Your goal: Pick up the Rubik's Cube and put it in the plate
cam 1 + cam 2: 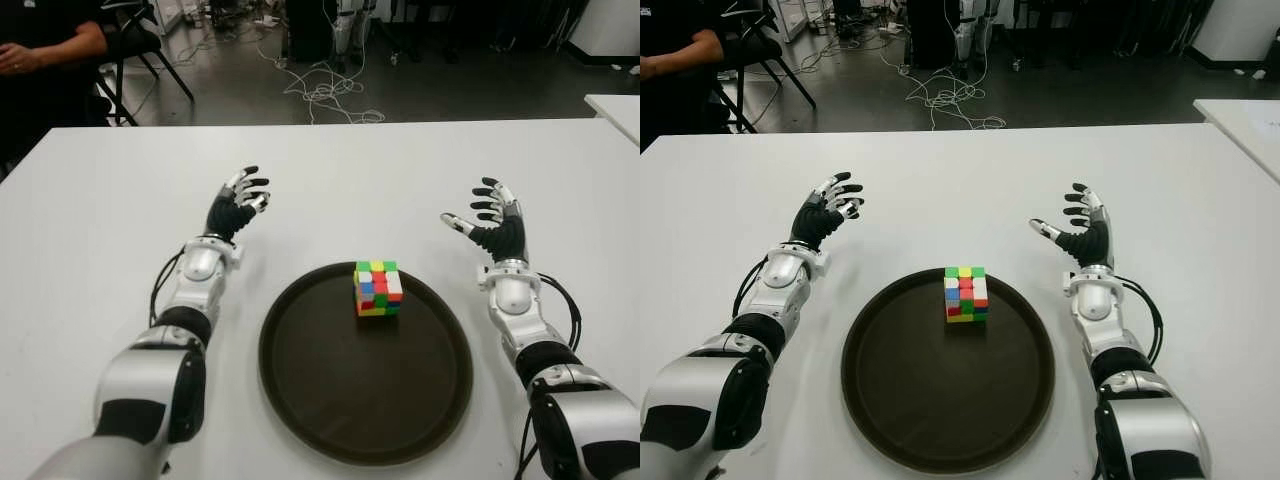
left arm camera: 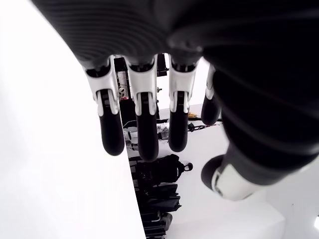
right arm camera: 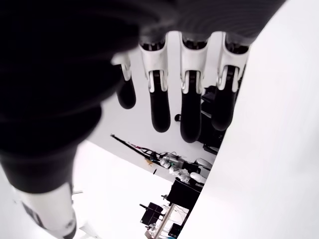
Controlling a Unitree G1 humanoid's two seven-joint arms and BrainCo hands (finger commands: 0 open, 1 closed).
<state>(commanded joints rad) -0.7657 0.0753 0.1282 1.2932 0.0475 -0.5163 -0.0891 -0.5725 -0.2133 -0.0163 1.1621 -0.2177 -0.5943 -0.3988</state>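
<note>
The Rubik's Cube (image 1: 378, 288) sits upright inside the dark round plate (image 1: 310, 390), near its far rim. Neither hand touches it. My left hand (image 1: 240, 200) is over the white table to the left of the plate, fingers spread and holding nothing. To the right of the plate my right hand (image 1: 490, 220) is also open, palm turned inward toward the cube, a hand's width from it. Both wrist views show only extended fingers (image 2: 142, 129) with nothing between them.
The white table (image 1: 100, 220) extends well to the left and beyond the plate. A second white table's corner (image 1: 615, 105) shows at the far right. A seated person (image 1: 40, 50) is at the far left behind the table, with cables (image 1: 320, 90) on the floor.
</note>
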